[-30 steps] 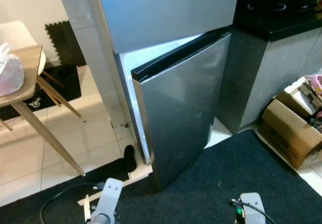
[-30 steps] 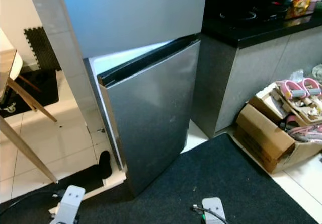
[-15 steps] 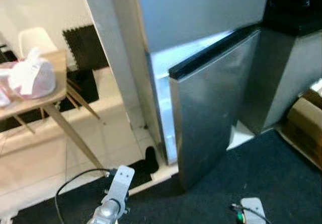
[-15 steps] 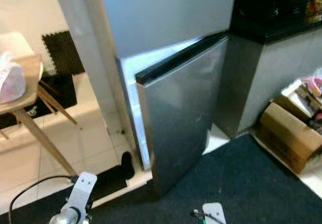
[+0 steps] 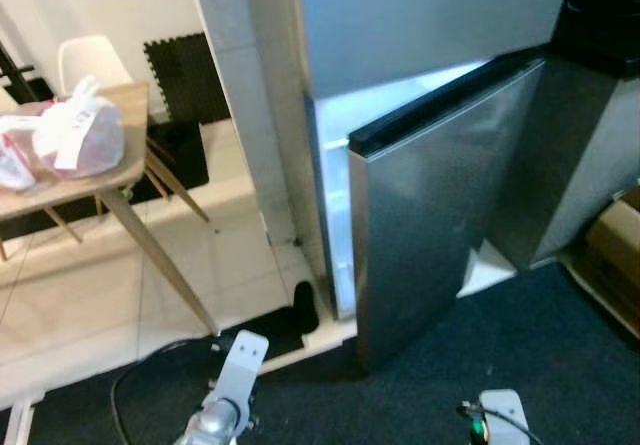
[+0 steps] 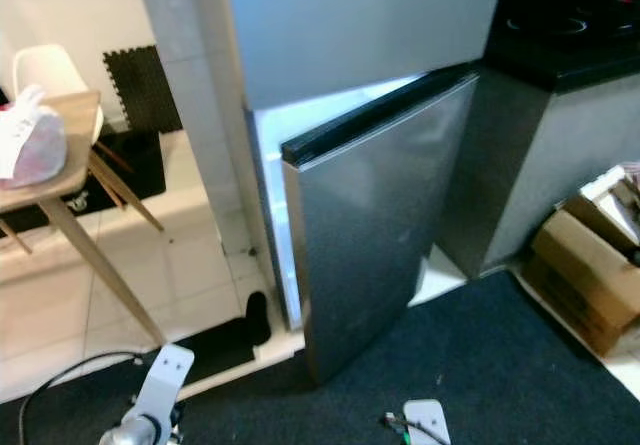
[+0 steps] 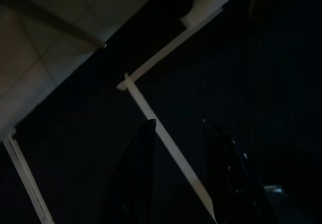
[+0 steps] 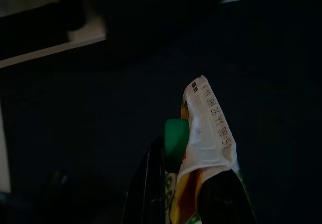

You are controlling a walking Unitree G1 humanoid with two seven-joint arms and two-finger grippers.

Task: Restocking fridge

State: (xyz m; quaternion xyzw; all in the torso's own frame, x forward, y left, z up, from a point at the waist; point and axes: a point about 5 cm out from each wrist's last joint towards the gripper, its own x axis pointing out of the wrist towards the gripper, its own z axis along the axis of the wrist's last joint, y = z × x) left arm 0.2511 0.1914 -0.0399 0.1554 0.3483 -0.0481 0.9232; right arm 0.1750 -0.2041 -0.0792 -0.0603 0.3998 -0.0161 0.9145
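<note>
Nearest, the right end effector (image 8: 176, 183) hung low over the dark mat (image 6: 480, 365), clamped on a carton (image 8: 206, 148) with a green cap. The left end effector (image 7: 178, 128) hung idle, fingers narrowly parted, holding nothing. Beyond the mat stood the fridge (image 6: 350, 25), its lower door (image 6: 370, 235) ajar, lit inside. Far left, a wooden surface (image 5: 110, 170) carried a plastic bag (image 5: 75, 135); at the right sat a cardboard box (image 6: 585, 280).

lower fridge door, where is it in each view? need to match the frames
Left eye view: lower fridge door, ajar, right of centre, lit gap on its left.
Right eye view: same door, near centre.
Left wrist view: too dark to make the door out; open left pincer over dark mat.
Right wrist view: door not made out; right pincer holds a carton.
Shared landmark: wooden table.
</note>
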